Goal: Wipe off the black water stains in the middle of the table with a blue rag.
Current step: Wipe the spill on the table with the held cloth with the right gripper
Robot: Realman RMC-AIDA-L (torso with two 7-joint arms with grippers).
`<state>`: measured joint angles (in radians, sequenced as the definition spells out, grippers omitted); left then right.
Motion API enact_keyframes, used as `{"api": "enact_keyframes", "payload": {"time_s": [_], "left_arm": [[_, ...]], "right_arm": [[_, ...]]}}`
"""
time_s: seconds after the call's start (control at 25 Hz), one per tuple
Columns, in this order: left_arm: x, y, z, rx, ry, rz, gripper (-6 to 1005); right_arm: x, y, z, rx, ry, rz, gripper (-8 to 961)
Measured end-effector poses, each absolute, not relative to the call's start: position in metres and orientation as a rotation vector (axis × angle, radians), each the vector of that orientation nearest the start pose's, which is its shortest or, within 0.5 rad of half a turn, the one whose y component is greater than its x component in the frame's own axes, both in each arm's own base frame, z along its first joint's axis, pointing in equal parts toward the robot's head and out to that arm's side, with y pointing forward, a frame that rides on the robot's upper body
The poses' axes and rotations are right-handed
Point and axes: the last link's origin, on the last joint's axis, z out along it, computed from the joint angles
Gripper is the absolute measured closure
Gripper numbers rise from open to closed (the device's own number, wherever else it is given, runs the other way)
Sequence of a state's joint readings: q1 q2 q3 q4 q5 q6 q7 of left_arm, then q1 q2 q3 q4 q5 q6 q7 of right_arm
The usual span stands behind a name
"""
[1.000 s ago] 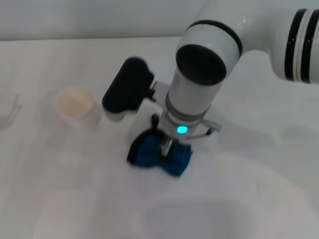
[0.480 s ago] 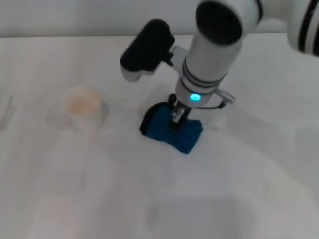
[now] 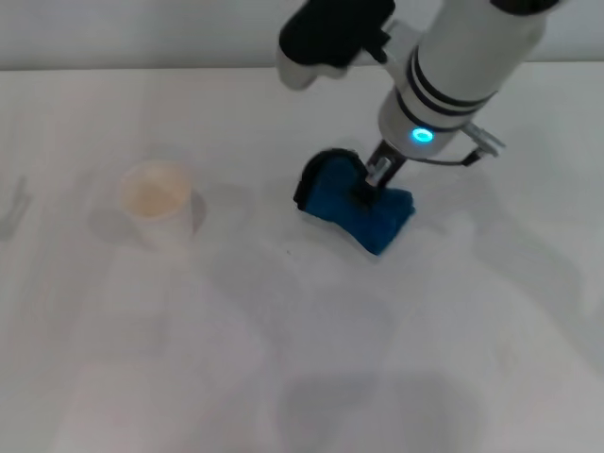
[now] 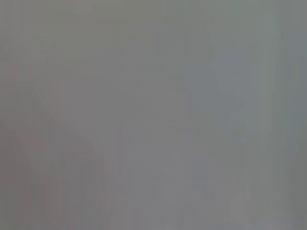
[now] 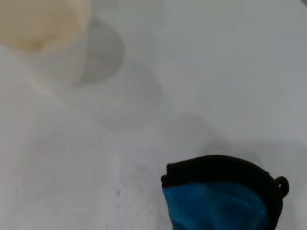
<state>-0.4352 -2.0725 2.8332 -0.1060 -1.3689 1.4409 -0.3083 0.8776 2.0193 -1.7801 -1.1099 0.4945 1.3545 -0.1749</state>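
Note:
The blue rag [image 3: 354, 215] hangs bunched above the white table [image 3: 189, 377], its black trim curled up on the side facing the cup. My right gripper [image 3: 370, 189] comes down from above and is shut on the rag's middle, holding it above the tabletop. The right wrist view shows the rag [image 5: 216, 203] with its black edge and small corner loop. The black water stains are out of view; only faint grey specks [image 5: 117, 191] mark the surface beside the rag. My left gripper is out of sight, and its wrist view is plain grey.
A small translucent cup [image 3: 156, 200] with pale contents stands left of the rag, also visible as the cup [image 5: 38, 24] in the right wrist view. The right arm's white body and black camera housing [image 3: 330, 33] hang over the far side.
The right arm has lifted the rag off the table, away from me and to the right. The cup has not moved.

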Motion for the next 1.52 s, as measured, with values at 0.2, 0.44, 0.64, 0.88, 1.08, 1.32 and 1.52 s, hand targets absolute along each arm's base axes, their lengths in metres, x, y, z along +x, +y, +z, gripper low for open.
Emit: {"api": "enact_keyframes", "payload": {"time_s": [0.2,0.44,0.64,0.88,1.08,1.32,1.52], "left_arm": [[-0.340,0.317,0.040,-1.554,-0.355,-0.772,112],[-0.334,0.324,0.040,-1.568,-0.336,-0.784,112],[-0.333,0.325,0.039,-1.573,-0.334,-0.786,111],[-0.335,0.324,0.039,-1.572,-0.338,-0.779,111],[-0.335,0.323,0.039,-1.572,-0.339,-0.778,111],[-0.335,0.323,0.040,-1.570,-0.340,-0.779,111],[-0.336,0.323,0.042,-1.570,-0.333,-0.770,111]], "right_arm": [[0.158,0.385,-0.052,-2.398,0.886,-0.707,881],[0.178,0.381,-0.037,-2.351,0.979,-0.680,876],[0.187,0.373,-0.020,-2.323,1.034,-0.646,871],[0.195,0.359,-0.008,-2.321,1.080,-0.680,866],[0.210,0.350,-0.004,-2.287,1.115,-0.748,862],[0.231,0.345,0.009,-2.211,1.178,-0.798,857],[0.238,0.344,0.016,-2.188,1.206,-0.795,852]]}}
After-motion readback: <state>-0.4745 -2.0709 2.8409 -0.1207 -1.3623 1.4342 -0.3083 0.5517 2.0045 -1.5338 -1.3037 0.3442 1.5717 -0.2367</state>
